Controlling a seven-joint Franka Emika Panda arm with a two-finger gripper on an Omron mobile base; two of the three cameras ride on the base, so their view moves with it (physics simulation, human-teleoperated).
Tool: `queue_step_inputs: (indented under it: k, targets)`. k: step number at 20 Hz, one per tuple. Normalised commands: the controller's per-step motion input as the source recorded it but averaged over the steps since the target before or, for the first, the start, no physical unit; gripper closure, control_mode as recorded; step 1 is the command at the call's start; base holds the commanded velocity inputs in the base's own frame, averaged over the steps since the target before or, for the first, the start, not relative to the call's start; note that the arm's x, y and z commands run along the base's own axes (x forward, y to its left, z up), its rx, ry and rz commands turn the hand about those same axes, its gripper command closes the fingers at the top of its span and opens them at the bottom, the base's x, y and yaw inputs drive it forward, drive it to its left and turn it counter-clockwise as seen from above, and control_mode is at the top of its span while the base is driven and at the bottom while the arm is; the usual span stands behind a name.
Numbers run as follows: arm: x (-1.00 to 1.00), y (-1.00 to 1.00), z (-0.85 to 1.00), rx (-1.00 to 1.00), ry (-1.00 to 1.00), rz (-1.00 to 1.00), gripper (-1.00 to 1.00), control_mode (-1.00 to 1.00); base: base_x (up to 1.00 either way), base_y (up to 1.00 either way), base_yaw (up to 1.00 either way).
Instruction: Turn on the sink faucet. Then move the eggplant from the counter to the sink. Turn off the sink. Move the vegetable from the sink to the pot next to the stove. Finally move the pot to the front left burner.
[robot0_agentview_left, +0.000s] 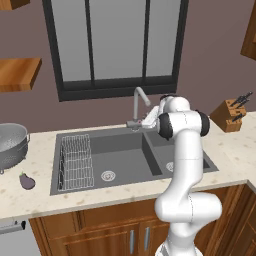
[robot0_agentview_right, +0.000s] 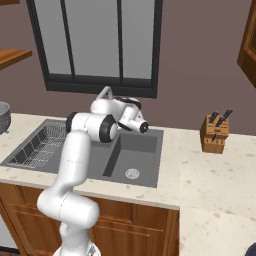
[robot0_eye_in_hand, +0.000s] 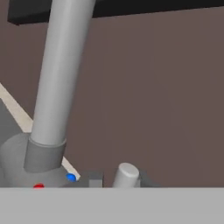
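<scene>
Gripper (robot0_agentview_left: 142, 121) sat open at the sink faucet (robot0_agentview_left: 139, 102) base, mid-frame; colander (robot0_agentview_left: 11, 144) and eggplant (robot0_agentview_left: 27, 181) lay far left, knife block (robot0_agentview_left: 229, 115) right.

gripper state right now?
Gripper: open, holding nothing, right at the faucet base by the lever.

Just ahead of my end effector, the faucet (robot0_eye_in_hand: 61, 78) rises from its round grey base, red and blue dots on it, its small lever (robot0_eye_in_hand: 127, 175) close beside.
</scene>
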Motion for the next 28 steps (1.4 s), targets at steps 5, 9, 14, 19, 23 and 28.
queue_step_inputs:
  k: [5, 9, 14, 19, 23, 28]
  targets:
    - [0.29, -0.18, -0.07, 0.00, 0.04, -0.15, 1.00, -1.00, 0.00, 0.00, 0.00]
    - [0.39, -0.39, -0.15, 0.00, 0.06, -0.09, 1.00, -1.00, 0.00, 0.00, 0.00]
    - [0.43, -0.49, -0.26, 0.00, 0.04, -0.04, 1.00, -1.00, 0.00, 0.00, 0.00]
    - [0.37, -0.49, -0.36, 0.00, 0.03, -0.01, 1.00, -1.00, 0.00, 0.00, 0.00]
    - [0.26, -0.57, -0.43, 0.00, 0.01, 0.00, 1.00, -1.00, 0.00, 0.00, 0.00]
    - [0.33, -0.57, -0.42, 0.00, 0.01, -0.01, 1.00, -1.00, 0.00, 0.00, 0.00]
